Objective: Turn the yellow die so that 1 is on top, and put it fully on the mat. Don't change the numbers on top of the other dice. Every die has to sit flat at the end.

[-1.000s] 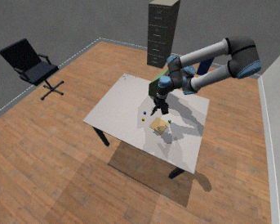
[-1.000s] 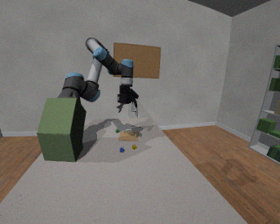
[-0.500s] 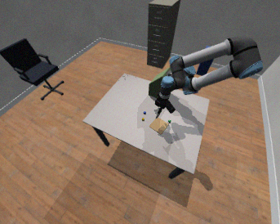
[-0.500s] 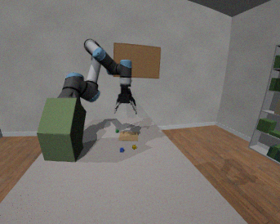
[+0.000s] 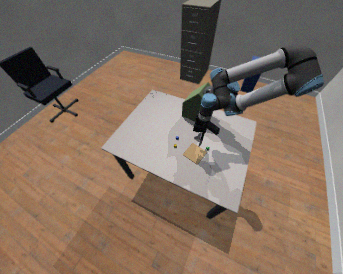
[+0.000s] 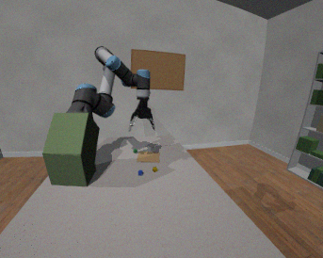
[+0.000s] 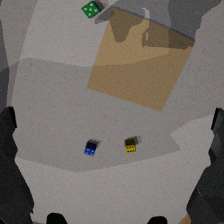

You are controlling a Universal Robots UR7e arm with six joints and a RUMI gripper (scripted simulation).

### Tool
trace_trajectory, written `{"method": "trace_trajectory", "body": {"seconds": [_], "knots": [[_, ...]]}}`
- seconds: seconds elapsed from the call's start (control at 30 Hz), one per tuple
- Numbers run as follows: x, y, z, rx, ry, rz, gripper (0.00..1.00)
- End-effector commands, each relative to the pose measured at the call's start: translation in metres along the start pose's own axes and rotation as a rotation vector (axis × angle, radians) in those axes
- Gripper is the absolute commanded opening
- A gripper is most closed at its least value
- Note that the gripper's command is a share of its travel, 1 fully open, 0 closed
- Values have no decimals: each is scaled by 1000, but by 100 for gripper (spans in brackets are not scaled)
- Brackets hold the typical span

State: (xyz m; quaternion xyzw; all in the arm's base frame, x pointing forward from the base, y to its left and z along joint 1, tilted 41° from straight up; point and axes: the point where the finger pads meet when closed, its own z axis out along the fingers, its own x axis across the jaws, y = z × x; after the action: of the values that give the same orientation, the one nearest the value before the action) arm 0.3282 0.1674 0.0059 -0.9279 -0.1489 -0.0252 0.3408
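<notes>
The gripper (image 5: pixel 201 139) (image 6: pixel 141 128) (image 7: pixel 113 108) hung above the table (image 5: pixel 144 130) (image 6: pixel 131 212) (image 7: pixel 55 120) with its jaws spread wide, released and grasping nothing. In the wrist view, the yellow die (image 5: pixel 175 146) (image 6: pixel 154 169) (image 7: pixel 130 146) lay on the pale tabletop, off the mat, near the blue die (image 5: pixel 177 138) (image 6: pixel 140 172) (image 7: pixel 90 148); the number on its top was too small to tell. Well apart from these two, the green die (image 5: pixel 207 148) (image 6: pixel 135 151) (image 7: pixel 91 10) lay just beside a corner of the tan, square mat (image 5: pixel 194 153) (image 6: pixel 148 157) (image 7: pixel 140 62). Shadows fell across mat and tabletop alike. A green block (image 5: pixel 191 102) (image 6: pixel 67 148) stood on the table too.

Beyond the table spread a wood-plank floor (image 5: pixel 104 215) (image 6: pixel 258 179). Farther off stood a black office chair (image 5: pixel 39 82), a tall grey filing cabinet (image 5: pixel 195 40) and a shelf unit (image 6: pixel 306 118) with green boxes, and a brown board (image 6: pixel 166 68) hung on the grey wall (image 6: pixel 220 71).
</notes>
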Motion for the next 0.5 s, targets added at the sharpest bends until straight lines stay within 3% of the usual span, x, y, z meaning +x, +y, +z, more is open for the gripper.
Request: {"method": "trace_trajectory", "body": {"seconds": [0.0,0.47], "knots": [[-5,-6,0,7,4,-174,100],[-18,-20,2,7,6,-591,100]]}}
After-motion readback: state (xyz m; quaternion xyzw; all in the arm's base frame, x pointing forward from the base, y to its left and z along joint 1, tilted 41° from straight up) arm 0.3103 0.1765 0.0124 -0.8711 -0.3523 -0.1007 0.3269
